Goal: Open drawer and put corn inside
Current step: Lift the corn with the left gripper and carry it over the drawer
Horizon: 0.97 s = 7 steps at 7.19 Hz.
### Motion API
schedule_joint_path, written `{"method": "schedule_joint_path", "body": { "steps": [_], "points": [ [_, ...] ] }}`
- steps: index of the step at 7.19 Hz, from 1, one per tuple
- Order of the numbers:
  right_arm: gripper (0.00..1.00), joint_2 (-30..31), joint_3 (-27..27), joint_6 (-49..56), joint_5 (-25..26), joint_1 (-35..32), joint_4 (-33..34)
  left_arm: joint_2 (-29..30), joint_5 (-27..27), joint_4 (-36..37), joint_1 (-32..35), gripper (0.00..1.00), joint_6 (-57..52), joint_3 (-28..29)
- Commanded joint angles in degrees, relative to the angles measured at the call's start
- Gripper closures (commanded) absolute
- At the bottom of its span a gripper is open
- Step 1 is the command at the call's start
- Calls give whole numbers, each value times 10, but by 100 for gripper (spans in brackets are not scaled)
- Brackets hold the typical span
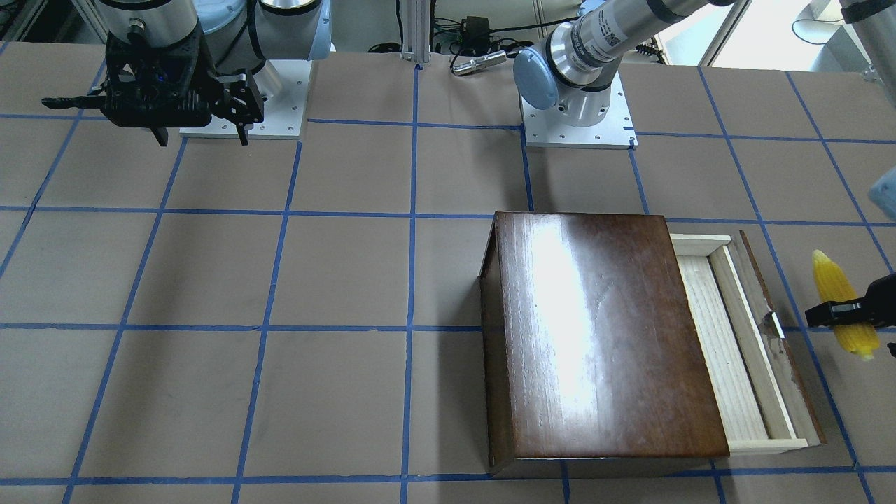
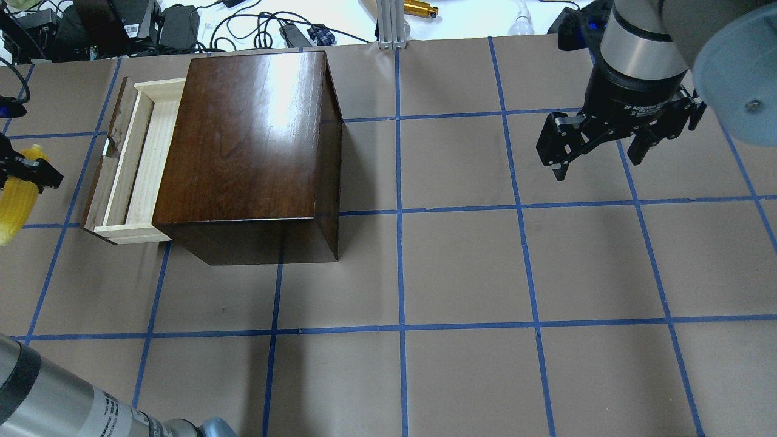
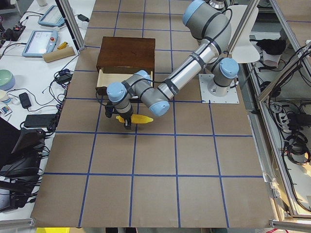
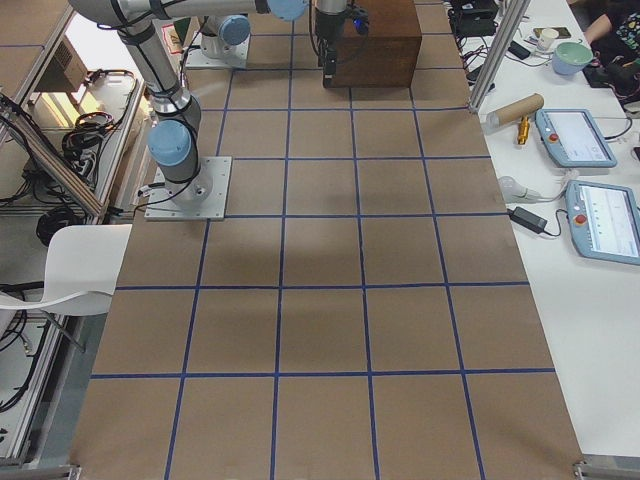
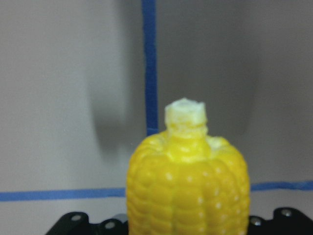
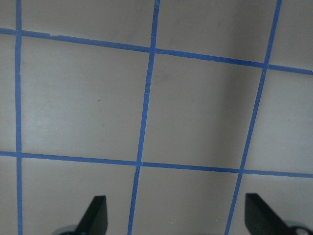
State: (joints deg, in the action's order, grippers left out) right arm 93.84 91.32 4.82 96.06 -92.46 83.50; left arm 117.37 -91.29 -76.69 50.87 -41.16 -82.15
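The drawer [image 1: 728, 350] is pulled partway out of the glossy dark-brown box [image 1: 602, 336]. Its pale wood tray shows empty in the overhead view [image 2: 142, 164], and the metal pull [image 1: 773, 325] is on the front panel. My left gripper [image 1: 855, 318] is shut on the yellow corn [image 1: 833, 280], just beyond the drawer's front panel, at the overhead view's left edge [image 2: 15, 206]. The left wrist view shows the corn's pale stub end [image 5: 186, 115] pointing away over the paper. My right gripper [image 2: 598, 167] is open and empty, far from the box, with both fingertips [image 6: 98, 210] over bare paper.
The table is covered in brown paper with a blue tape grid [image 2: 400, 212]. Cables and small devices [image 2: 182, 24] lie beyond the far edge behind the box. The two arm bases [image 1: 577, 119] stand on the robot's side.
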Motion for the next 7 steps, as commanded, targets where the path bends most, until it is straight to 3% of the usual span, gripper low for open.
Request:
{"method": "schedule_joint_path", "body": {
  "steps": [1,5,7],
  "points": [
    [0,0,0,-1,-1,0,0,-56,10,-130,24,100,32,49],
    [0,0,0,-1,-1,0,0,-87,11,-135,148,100,193,17],
    [0,-1,0,-1,-1,0,0,-88,10,-125,174,100,238,-4]
  ]
}}
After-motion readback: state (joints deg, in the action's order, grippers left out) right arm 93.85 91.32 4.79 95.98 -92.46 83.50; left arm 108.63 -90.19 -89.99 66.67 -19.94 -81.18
